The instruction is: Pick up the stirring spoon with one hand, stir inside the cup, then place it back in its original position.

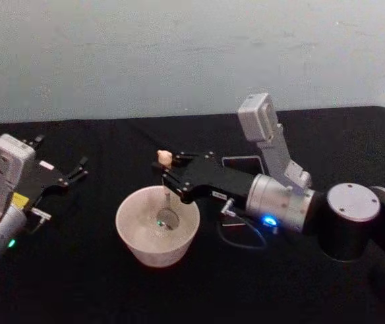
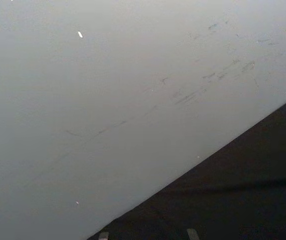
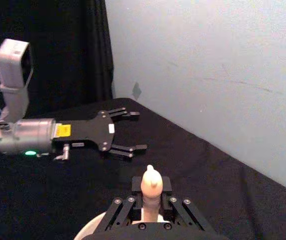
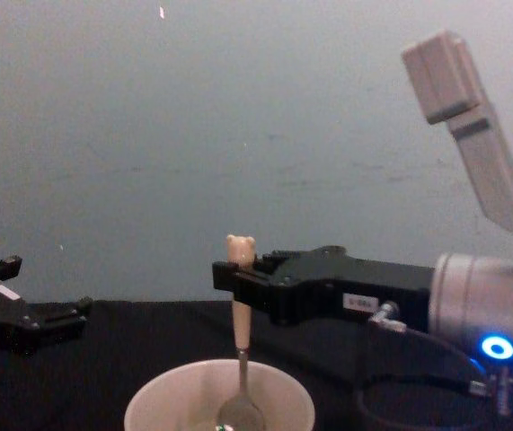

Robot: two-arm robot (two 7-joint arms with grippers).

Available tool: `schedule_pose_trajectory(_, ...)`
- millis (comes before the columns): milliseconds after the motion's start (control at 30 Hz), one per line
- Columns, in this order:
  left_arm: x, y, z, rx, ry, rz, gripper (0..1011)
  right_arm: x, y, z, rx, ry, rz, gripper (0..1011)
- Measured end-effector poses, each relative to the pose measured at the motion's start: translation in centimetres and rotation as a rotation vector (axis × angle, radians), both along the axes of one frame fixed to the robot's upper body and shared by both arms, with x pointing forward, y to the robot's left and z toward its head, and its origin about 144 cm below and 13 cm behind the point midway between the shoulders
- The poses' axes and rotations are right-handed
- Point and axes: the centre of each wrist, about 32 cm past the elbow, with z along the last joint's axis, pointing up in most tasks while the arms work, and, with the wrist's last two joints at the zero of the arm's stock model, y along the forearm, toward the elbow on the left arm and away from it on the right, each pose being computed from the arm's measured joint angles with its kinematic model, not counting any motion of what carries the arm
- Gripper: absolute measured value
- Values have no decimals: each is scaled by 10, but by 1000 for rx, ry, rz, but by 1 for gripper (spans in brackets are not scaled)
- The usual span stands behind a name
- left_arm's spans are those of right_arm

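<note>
The stirring spoon [image 4: 240, 296] stands upright in the cream-white cup [image 1: 138, 236], its metal bowl down near the cup's bottom and its beige bear-head top above the rim. My right gripper [image 4: 234, 275] is shut on the spoon's handle just below the bear head, reaching in from the right over the cup [image 4: 162, 400]. In the right wrist view the bear head [image 3: 151, 181] pokes up between the right gripper's [image 3: 151, 201] fingers. My left gripper [image 1: 79, 169] is held open above the table to the left of the cup, holding nothing.
A black cloth covers the table [image 1: 77, 283], with a pale wall behind. A dark square holder [image 1: 245, 165] lies behind my right arm. A cable [image 1: 239, 237] hangs in a loop from my right arm, right of the cup.
</note>
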Motion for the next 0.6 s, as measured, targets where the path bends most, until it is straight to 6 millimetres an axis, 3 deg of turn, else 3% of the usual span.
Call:
schedule_pose_trajectory(300,0,0,0,0,0,0,1001,-15,-10,1,5,21,48,221)
schedule_pose_trajectory(600,0,0,0,0,0,0,1001,-24,-1,-2,7,35,91,218)
